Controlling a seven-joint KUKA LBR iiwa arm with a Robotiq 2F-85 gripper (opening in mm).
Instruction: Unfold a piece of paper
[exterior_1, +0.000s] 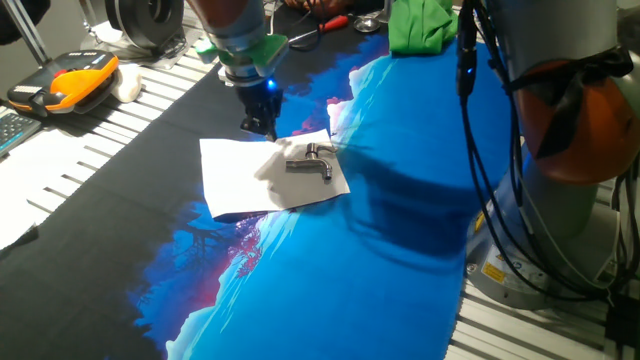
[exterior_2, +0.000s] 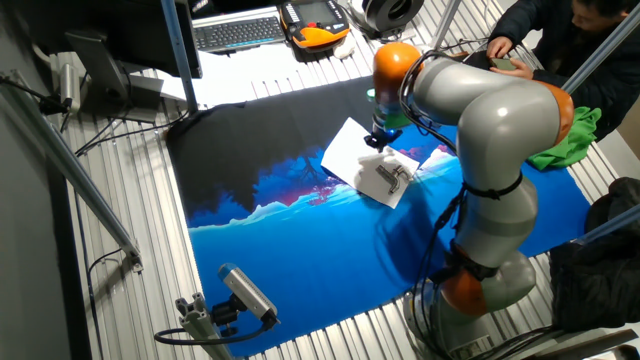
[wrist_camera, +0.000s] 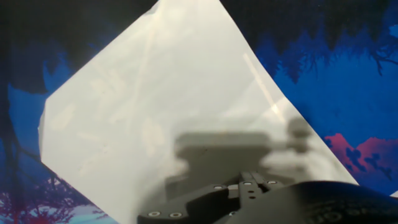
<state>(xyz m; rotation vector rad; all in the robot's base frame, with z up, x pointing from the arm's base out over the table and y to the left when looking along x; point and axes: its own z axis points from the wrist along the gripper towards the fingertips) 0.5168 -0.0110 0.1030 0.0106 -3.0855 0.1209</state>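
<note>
The piece of paper is a white sheet lying flat on the blue and black mat. It also shows in the other fixed view and fills most of the hand view, where faint crease lines cross it. A small bent metal piece lies on its right part, also seen in the other fixed view. My gripper hangs just above the paper's far edge. In the hand view its fingertips meet, with nothing seen between them.
A green cloth lies at the mat's far end. An orange and black device sits on the slatted table at the left. The arm's base and cables stand at the right. A person sits behind the table.
</note>
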